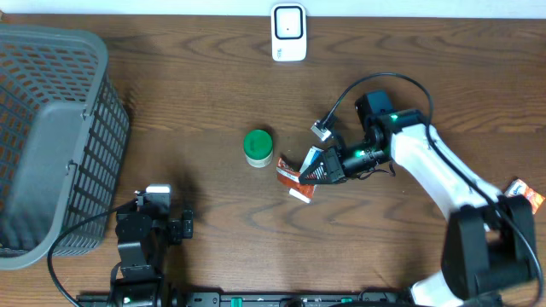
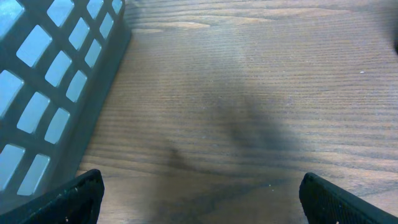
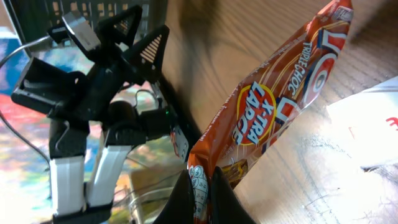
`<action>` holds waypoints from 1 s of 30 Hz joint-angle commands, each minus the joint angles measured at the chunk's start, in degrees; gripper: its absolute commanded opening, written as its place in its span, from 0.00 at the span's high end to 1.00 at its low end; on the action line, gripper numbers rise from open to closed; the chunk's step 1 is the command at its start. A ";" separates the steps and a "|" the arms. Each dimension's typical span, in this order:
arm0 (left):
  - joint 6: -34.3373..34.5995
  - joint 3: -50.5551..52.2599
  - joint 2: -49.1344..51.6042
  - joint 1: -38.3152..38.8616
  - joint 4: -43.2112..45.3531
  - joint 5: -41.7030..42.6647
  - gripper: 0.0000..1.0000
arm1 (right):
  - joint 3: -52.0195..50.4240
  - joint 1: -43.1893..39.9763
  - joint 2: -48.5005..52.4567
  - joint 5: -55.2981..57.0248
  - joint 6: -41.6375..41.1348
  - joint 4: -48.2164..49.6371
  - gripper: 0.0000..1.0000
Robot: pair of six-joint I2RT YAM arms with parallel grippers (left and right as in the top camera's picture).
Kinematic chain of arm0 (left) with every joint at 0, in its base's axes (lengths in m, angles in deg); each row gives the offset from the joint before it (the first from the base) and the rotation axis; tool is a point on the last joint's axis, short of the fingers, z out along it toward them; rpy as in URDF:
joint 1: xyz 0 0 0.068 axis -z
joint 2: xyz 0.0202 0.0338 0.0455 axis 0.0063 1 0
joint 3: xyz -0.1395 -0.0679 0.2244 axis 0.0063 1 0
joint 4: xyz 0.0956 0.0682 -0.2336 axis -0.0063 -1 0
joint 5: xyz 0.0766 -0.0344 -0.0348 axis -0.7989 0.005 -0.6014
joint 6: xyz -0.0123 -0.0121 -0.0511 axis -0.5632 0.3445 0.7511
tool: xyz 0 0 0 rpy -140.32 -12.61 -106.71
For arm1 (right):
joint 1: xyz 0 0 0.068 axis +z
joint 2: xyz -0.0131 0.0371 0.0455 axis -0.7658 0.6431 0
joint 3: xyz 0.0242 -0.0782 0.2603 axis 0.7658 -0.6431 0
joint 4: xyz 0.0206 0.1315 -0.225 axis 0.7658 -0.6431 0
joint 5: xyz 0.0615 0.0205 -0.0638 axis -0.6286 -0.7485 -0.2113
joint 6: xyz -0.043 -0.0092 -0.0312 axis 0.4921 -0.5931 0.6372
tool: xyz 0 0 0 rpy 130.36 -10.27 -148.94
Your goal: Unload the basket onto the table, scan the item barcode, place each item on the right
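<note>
waiting, left: your left gripper (image 2: 202,198) sat empty, jaws wide apart, near the basket (image 1: 51,136).
packet: the snack packet (image 1: 294,175) was mid-table.
right: your right gripper (image 1: 317,170) was clamped on its edge.
step: packet in grip; next you needed its barcode facing the scanner (image 1: 288,32).
hidden: you couldn't make out the barcode.

Basket (image 1: 101,145) fills left side, green jar (image 1: 258,147) centre, scanner (image 1: 288,32) far edge, open table (image 1: 188,94) between.

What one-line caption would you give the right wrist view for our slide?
Right gripper shut on an orange X-TRA LARGE snack packet, wooden table behind.
</note>
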 commanded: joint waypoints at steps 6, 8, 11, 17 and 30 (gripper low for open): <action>-0.11 0.74 -0.15 0.11 -1.46 -0.72 0.00 | -0.57 -5.49 7.78 11.19 14.03 -3.45 0.98; -0.11 0.74 -0.13 0.11 -1.46 -0.72 0.00 | -0.55 -7.21 7.26 14.71 13.92 -3.56 0.96; -0.11 0.74 -0.15 0.11 -1.46 -0.72 0.00 | -0.55 -10.29 7.02 16.55 12.57 -3.54 0.96; -0.11 0.74 -0.15 0.11 -1.46 -0.72 0.00 | -0.55 -16.90 7.02 20.85 12.44 -3.34 0.81; -0.11 0.74 -0.15 0.11 -1.46 -0.72 0.00 | -0.24 -18.14 7.02 20.76 17.03 0.20 0.59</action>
